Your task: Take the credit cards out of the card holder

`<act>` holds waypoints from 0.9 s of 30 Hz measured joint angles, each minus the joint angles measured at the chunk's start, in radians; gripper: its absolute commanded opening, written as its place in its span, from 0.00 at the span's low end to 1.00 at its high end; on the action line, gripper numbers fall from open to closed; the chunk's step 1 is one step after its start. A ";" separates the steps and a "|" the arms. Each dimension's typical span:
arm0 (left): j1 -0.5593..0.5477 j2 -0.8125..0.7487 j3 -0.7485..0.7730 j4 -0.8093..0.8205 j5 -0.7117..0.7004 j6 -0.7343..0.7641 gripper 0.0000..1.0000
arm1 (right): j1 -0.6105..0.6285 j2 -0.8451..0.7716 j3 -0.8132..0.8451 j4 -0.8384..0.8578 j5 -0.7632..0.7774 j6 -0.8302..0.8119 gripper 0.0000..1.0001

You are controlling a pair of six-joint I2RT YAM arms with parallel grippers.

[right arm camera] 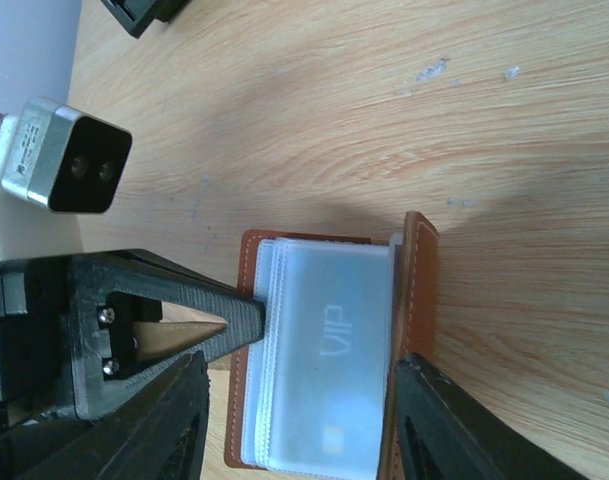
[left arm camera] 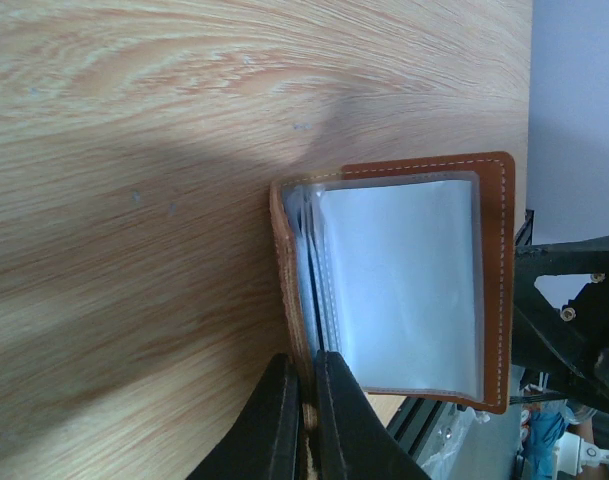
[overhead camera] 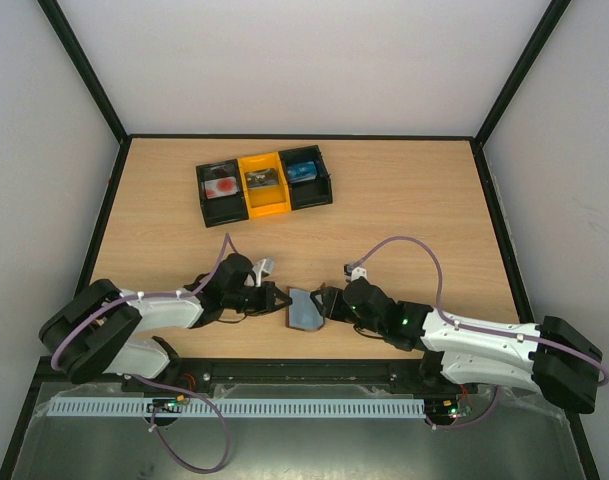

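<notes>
The card holder (overhead camera: 306, 310) is a reddish-brown leather bifold held open above the table near the front edge, between the two arms. My left gripper (left arm camera: 309, 405) is shut on the edge of its leather cover (left arm camera: 294, 300), and clear plastic sleeves (left arm camera: 399, 285) fan out beside it. In the right wrist view the holder (right arm camera: 246, 290) shows a pale card marked "VIP" (right arm camera: 334, 345) inside the top sleeve. My right gripper (right arm camera: 304, 430) is open, with one finger on each side of the holder and nothing in it. It sits just right of the holder in the top view (overhead camera: 329, 300).
A black-and-yellow three-bin tray (overhead camera: 266, 205) stands at the back middle of the table, with a red-marked item (overhead camera: 222, 187) in its left bin and a blue item (overhead camera: 304, 170) in its right bin. The table's front rail (overhead camera: 304, 372) lies just in front of the holder.
</notes>
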State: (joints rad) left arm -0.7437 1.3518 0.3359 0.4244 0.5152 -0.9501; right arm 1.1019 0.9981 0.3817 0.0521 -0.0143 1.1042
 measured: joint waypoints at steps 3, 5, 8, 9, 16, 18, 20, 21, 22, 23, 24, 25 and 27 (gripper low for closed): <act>-0.002 -0.023 0.000 -0.024 -0.005 0.003 0.02 | 0.007 -0.002 0.024 -0.027 0.019 0.005 0.53; -0.002 -0.035 0.000 -0.040 -0.011 0.005 0.02 | 0.007 -0.016 0.027 -0.041 0.030 0.006 0.55; -0.002 -0.046 0.000 -0.056 -0.018 0.007 0.02 | 0.009 -0.031 0.038 -0.076 0.051 -0.005 0.55; -0.002 -0.048 0.000 -0.058 -0.019 0.007 0.02 | 0.010 -0.026 0.050 -0.094 0.056 -0.014 0.56; -0.002 -0.068 0.000 -0.073 -0.027 0.007 0.02 | 0.014 0.045 0.087 -0.074 0.008 -0.055 0.65; -0.002 -0.078 0.000 -0.075 -0.030 0.006 0.02 | 0.026 0.086 0.086 -0.046 -0.014 -0.058 0.67; -0.003 -0.084 -0.002 -0.075 -0.034 0.004 0.02 | 0.045 0.129 0.086 -0.012 -0.032 -0.056 0.68; -0.004 -0.086 -0.003 -0.075 -0.034 0.003 0.02 | 0.054 0.152 0.086 0.006 -0.040 -0.055 0.68; -0.005 -0.087 -0.006 -0.075 -0.036 0.002 0.02 | 0.061 0.177 0.087 0.025 -0.048 -0.053 0.68; -0.005 -0.088 -0.007 -0.075 -0.037 0.001 0.02 | 0.066 0.204 0.086 0.040 -0.056 -0.052 0.68; -0.005 -0.088 -0.008 -0.075 -0.038 0.000 0.02 | 0.069 0.226 0.086 0.052 -0.061 -0.051 0.68; -0.005 -0.088 -0.010 -0.075 -0.039 -0.001 0.02 | 0.070 0.252 0.086 0.064 -0.065 -0.049 0.66; -0.007 -0.088 -0.010 -0.075 -0.041 -0.002 0.02 | 0.070 0.298 0.086 0.085 -0.074 -0.046 0.63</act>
State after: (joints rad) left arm -0.7506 1.2640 0.3256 0.3492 0.4744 -0.9516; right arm 1.1721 1.2957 0.4679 0.1368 -0.0887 1.0584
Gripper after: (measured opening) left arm 0.043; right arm 0.667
